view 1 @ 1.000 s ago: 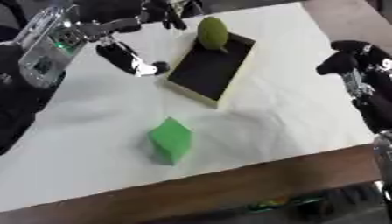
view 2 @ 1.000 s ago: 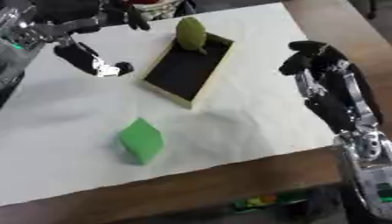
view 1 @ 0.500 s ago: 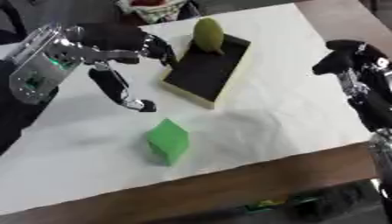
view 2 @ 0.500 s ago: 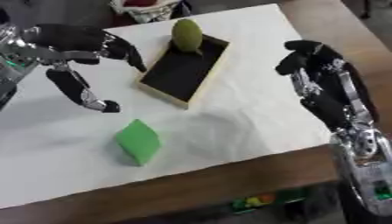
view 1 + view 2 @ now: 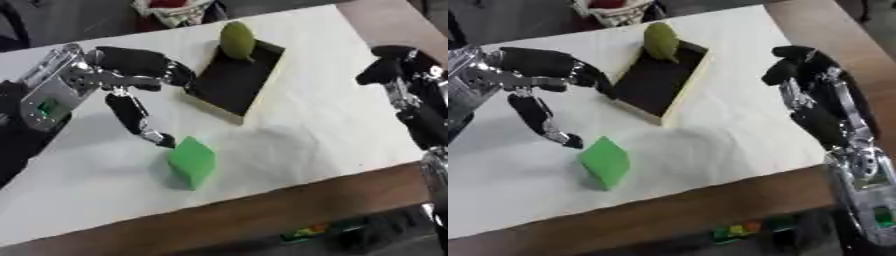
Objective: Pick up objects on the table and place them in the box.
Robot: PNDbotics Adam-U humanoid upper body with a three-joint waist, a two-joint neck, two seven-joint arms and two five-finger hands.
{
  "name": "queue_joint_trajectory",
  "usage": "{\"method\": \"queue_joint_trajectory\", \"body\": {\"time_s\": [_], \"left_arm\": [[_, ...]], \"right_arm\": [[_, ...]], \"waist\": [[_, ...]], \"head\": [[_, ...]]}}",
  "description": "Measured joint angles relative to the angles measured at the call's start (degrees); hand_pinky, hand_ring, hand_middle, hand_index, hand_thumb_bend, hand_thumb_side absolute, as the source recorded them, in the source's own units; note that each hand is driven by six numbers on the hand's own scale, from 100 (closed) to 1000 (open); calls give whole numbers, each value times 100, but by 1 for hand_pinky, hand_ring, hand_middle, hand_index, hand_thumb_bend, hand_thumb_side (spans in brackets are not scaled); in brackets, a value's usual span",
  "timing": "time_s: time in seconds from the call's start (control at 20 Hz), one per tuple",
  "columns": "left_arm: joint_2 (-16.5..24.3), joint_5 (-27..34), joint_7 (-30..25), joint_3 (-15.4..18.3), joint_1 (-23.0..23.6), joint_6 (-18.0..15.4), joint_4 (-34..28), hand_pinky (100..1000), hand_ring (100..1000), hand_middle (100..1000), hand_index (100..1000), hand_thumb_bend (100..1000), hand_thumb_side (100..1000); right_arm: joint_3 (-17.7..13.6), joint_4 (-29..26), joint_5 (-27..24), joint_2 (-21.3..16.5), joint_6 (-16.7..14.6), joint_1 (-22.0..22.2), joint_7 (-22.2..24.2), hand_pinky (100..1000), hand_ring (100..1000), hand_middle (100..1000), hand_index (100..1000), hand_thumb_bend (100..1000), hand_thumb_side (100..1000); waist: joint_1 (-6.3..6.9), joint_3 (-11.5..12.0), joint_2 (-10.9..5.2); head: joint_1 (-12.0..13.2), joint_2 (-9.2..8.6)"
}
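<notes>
White tablecloth [image 5: 324,125], green block [image 5: 192,162] just below spread left hand [image 5: 140,82], thumb tip beside it

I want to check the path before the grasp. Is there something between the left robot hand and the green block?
Nothing visible is between them. The left robot hand is open, its thumb tip right at the upper edge of the green block, with only bare white table cover around.

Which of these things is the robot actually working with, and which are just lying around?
Part of the job:
green block
box
yellow-green fruit in the box
left hand, reaching toward the block

Just lying about:
basket at the far edge
right hand, idle
</notes>
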Motion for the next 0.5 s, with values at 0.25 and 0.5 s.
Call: {"method": "queue_joint_trajectory", "body": {"time_s": [0.25,0.5], "left_arm": [[-78,-165,-13,-108,57,13,91,816,808,813,913,597,498],[-198,-321,2,-199,108,-2,202,817,813,815,914,587,494]], "right_arm": [[0,0,0,0,1,0,-1,643,603,537,753,100,499],[0,0,0,0,1,0,-1,643,603,537,753,100,500]], "waist": [[-4,-2,0],[-4,-6,0]], "head": [[0,0],[-1,0]]}}
